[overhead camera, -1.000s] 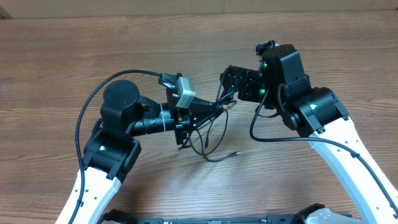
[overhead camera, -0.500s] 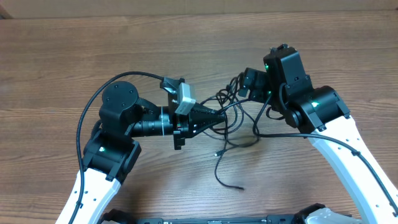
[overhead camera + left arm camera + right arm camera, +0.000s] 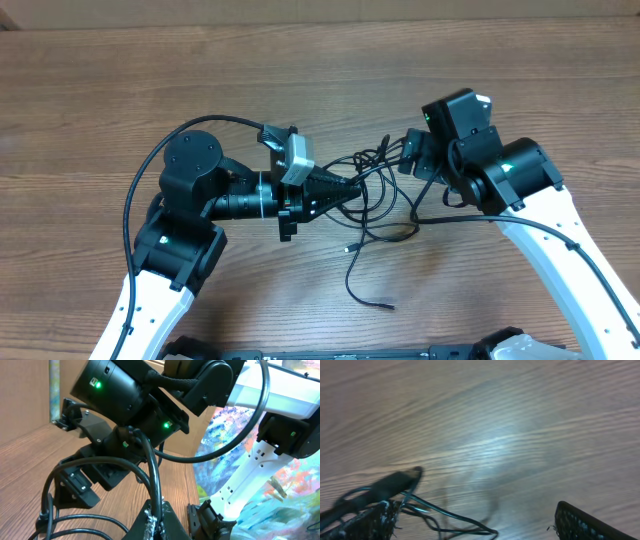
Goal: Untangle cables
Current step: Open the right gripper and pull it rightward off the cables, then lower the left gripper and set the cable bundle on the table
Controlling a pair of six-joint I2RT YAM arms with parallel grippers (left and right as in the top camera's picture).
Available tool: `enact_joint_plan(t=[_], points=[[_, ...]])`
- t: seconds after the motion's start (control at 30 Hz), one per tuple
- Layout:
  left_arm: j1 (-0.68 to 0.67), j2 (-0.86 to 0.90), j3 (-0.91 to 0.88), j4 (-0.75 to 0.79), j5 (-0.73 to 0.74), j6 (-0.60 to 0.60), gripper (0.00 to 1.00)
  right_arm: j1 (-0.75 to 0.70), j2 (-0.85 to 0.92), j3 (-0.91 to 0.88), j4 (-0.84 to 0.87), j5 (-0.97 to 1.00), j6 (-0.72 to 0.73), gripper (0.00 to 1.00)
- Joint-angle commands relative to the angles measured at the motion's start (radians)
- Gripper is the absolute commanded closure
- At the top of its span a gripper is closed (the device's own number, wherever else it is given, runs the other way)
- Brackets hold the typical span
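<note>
I have the left claw closed right down on the cables. Through its wrist camera a black cord rises from between the pinched fingers and arcs up and over to the left, with more loops lying lower on that side. The right claw stands about as wide as it goes and grips nothing. In its own camera one ribbed pad sits in the bottom left corner and the other in the bottom right, well apart, with bare table beyond them. A few thin strands hang against the bottom-left pad, touching it, and a thicker dark plug end pokes out just above it. From overhead the knot of cables sits in the gap between the two claws, running from the left claw's tip across to the right one. One loose tail trails down over the wood toward the near edge. Green lights glow on the right arm's housing. I cannot read any writing at this sharpness.
</note>
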Motion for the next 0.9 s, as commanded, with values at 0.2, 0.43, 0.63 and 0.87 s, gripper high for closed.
enact_joint_plan(t=[0.2,0.43,0.63,0.87], points=[[0.054,-0.02,0.025,0.011,0.011,-0.036,0.96,-0.064,0.001,0.011,-0.122,0.04,0.094,0.0],[0.08,-0.02,0.025,0.012,0.011,-0.06,0.96,-0.065,0.001,0.011,-0.158,-0.018,0.111,0.0],[0.08,-0.02,0.025,0.013,0.011,-0.07,0.96,-0.065,0.001,0.011,-0.143,-0.063,0.111,0.0],[0.08,-0.02,0.025,0.109,0.011,-0.139,0.96,-0.065,0.001,0.011,-0.089,-0.188,0.026,0.0]])
